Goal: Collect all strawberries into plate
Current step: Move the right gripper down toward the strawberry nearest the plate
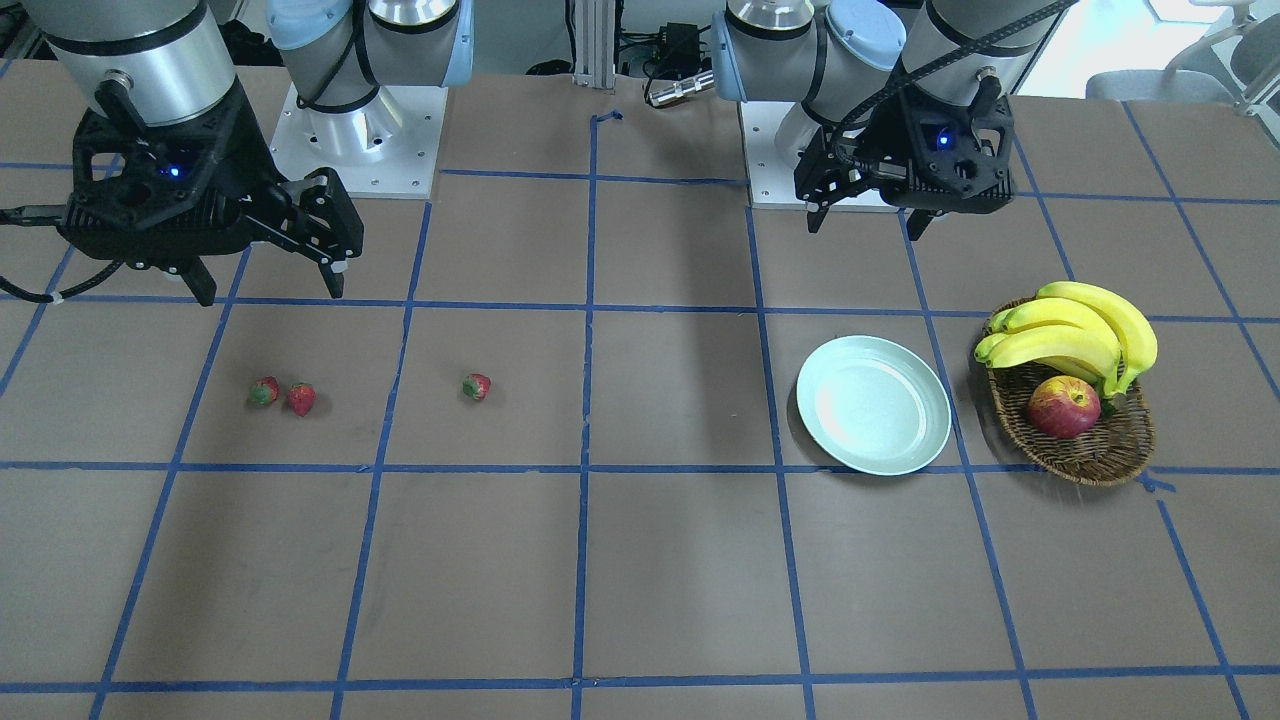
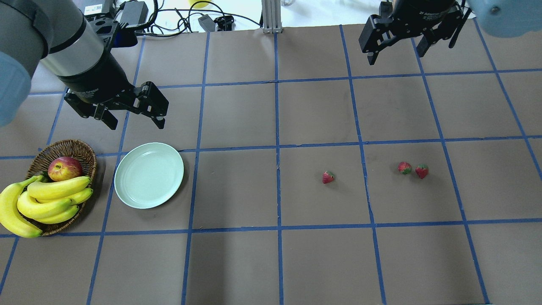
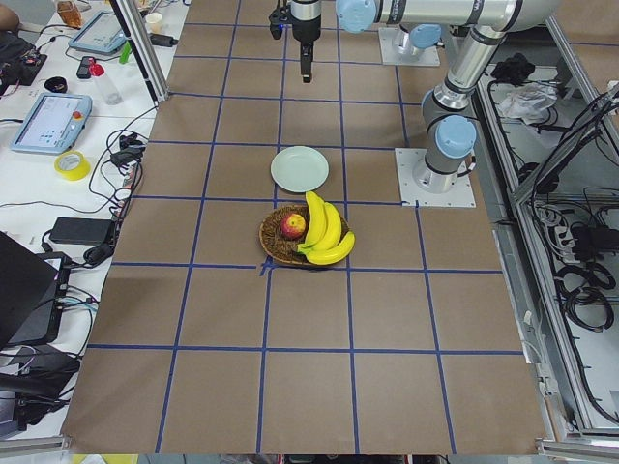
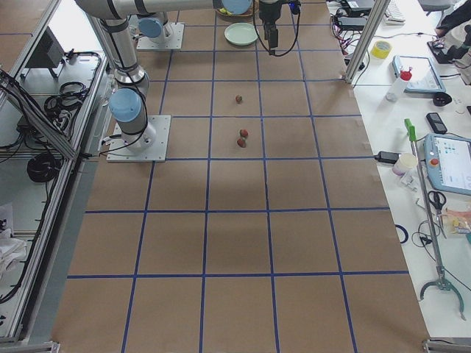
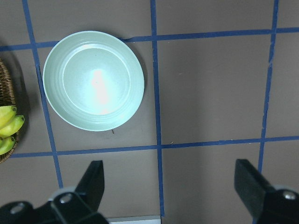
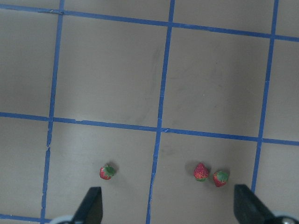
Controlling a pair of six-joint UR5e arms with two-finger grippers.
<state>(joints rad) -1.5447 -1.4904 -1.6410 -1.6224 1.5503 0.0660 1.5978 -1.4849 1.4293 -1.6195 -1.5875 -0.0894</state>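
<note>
left claw (image 2: pixel 135 122): jaws spread wide, nothing between them, hanging above the brown paper-covered table with blue tape grid (image 2: pixel 237 262), near the round pale mint-green plate (image 2: pixel 149 175) but not over it. plate has nothing on it and sits just beside the brown woven wicker basket (image 2: pixel 87 154), which holds a red-yellow apple (image 2: pixel 64 168) and a bunch of yellow bananas (image 2: pixel 46 199).

right claw (image 2: pixel 397 57): jaws also wide apart, holding nothing, up off the table.

small red strawberries with green leafy caps: all three on the table. single strawberry (image 2: pixel 328 177) is near mid-table, well apart from the plate. second strawberry (image 2: pixel 405 168) and third strawberry (image 2: pixel 421 171) lie almost touching, further toward the robot's right.
</note>
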